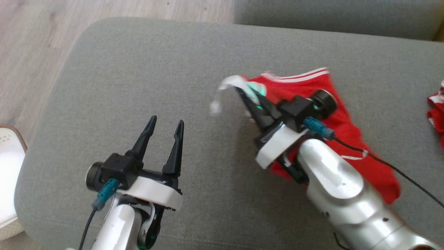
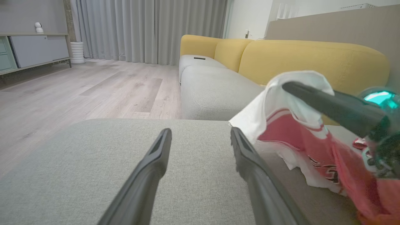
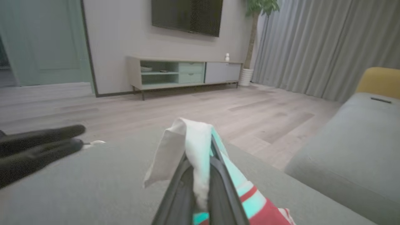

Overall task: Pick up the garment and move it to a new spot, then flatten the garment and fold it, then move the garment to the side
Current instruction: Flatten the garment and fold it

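Note:
The garment (image 1: pixel 347 118) is red with white stripes and a white edge, and it lies crumpled on the right half of the grey cushion (image 1: pixel 138 69). My right gripper (image 1: pixel 243 93) is shut on the garment's white edge and holds it lifted off the cushion. In the right wrist view the white cloth (image 3: pixel 193 140) is pinched between the right gripper's (image 3: pixel 200 148) fingers. My left gripper (image 1: pixel 165 122) stands open over bare cushion to the left of the garment, holding nothing. The left wrist view shows the left gripper (image 2: pixel 200 132) open, with the garment (image 2: pixel 300 131) hanging from a right finger (image 2: pixel 328 103).
A second red cloth (image 1: pixel 437 111) lies at the cushion's far right edge. A white object (image 1: pixel 8 173) sits on the wooden floor (image 1: pixel 34 52) left of the cushion. A yellow sofa (image 2: pixel 312 59) stands behind, and a low cabinet (image 3: pixel 175 72) stands across the room.

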Robot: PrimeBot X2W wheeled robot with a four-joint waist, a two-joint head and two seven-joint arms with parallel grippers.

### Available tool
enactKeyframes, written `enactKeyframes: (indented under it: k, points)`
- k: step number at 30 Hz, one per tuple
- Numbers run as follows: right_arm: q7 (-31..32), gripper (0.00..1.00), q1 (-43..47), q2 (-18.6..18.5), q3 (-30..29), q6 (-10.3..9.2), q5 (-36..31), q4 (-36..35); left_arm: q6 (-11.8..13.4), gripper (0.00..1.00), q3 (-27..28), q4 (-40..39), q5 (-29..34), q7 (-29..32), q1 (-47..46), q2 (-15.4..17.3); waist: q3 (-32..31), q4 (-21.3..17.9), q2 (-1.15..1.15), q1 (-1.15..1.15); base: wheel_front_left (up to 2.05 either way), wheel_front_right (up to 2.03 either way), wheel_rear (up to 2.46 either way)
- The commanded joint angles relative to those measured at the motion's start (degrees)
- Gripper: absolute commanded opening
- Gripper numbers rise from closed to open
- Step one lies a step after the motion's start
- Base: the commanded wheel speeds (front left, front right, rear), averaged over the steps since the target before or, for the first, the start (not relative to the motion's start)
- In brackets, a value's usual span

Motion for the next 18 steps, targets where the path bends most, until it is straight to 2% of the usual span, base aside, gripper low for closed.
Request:
enactKeyframes:
  k: [1,6,12,18]
  points:
    - [-0.8,0.00,-2.7,1.1,3.0,-0.05,1.7,-4.6,0.2,1.00,1.9,-1.9,0.0,-0.3,-1.1,0.1,-0.7,0.0,0.00,0.00,0.00,0.00,0.00]
    - [-1.0,0.00,-5.9,1.1,7.4,-0.05,7.3,-12.2,0.3,1.00,2.3,-2.1,0.0,-0.3,-0.5,0.1,-1.1,-0.1,0.00,0.00,0.00,0.00,0.00]
    - [-1.0,0.00,-11.0,-2.2,4.7,-0.05,10.7,-16.2,0.5,1.00,2.5,-2.6,-0.2,-0.3,-0.4,0.1,-0.4,-0.5,0.00,0.00,0.00,0.00,0.00]
    - [1.8,0.00,-17.3,-11.7,-2.8,-0.05,13.9,-11.1,0.7,1.00,1.8,-3.2,-0.9,-0.3,-1.6,0.1,2.0,-0.3,0.00,0.00,0.00,0.00,0.00]
